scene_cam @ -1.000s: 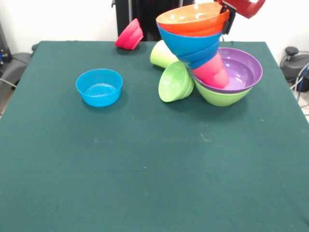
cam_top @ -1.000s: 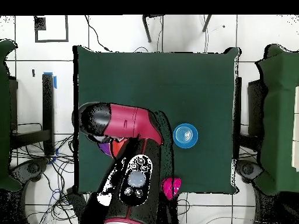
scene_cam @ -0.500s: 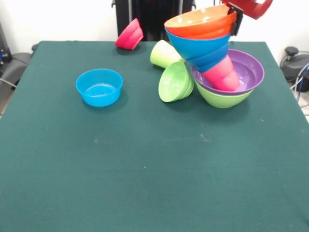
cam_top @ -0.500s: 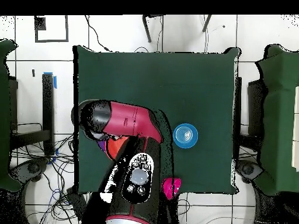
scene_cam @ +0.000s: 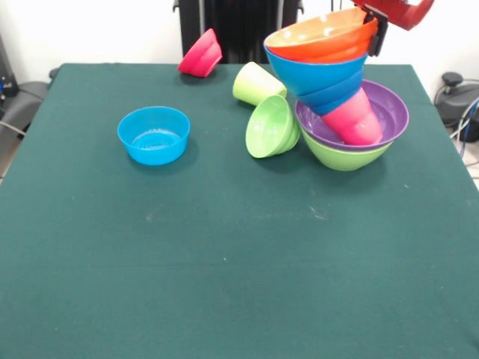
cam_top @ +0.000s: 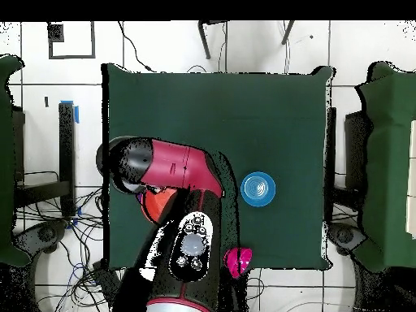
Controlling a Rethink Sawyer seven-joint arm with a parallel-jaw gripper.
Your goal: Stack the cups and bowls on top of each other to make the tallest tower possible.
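Well to the left of the tool, a small light blue bowl [scene_cam: 153,134] is sitting upright on the table [scene_cam: 224,262]; a pink bowl [scene_cam: 200,54], a green cup [scene_cam: 257,82] and a small green bowl [scene_cam: 272,126] are lying tipped nearer the tool. Just below the tool [scene_cam: 378,30], the tower [scene_cam: 340,97] is leaning. The tool is gripping the orange bowl [scene_cam: 322,34]. These glossy plastic pieces are likely light, stiff and slippery; rims are probably offering the best hold.
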